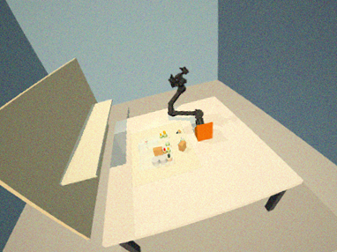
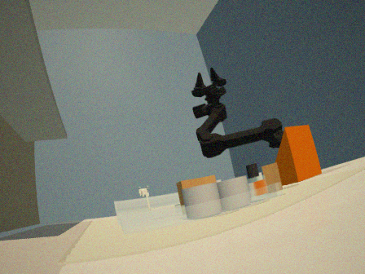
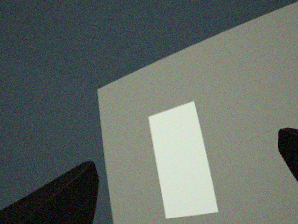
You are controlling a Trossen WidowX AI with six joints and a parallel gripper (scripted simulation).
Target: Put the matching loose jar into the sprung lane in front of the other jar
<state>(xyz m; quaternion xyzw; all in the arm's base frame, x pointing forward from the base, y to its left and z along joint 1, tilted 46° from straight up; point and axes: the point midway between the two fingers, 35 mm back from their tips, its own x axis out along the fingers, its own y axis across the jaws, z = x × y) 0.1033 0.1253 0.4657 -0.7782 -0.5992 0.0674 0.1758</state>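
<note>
A cream table (image 1: 227, 191) carries a pale mat (image 1: 167, 172) — and an orange block in front of the arm's base.

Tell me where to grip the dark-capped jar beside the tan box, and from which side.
Take the dark-capped jar at its cap, probably straight down from above. It stands upright; the tan box crowds one side and a grey canister stands close on the other, so a sideways approach looks cramped. The open gripper points upward now.

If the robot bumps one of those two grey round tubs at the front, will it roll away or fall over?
Probably neither. Each grey tub looks squat, wider than tall, and stands on a flat end, so it should slide rather than tip. It touches its twin, so a push would likely shove both. The gripper is open, pointing up, far above them.
</note>
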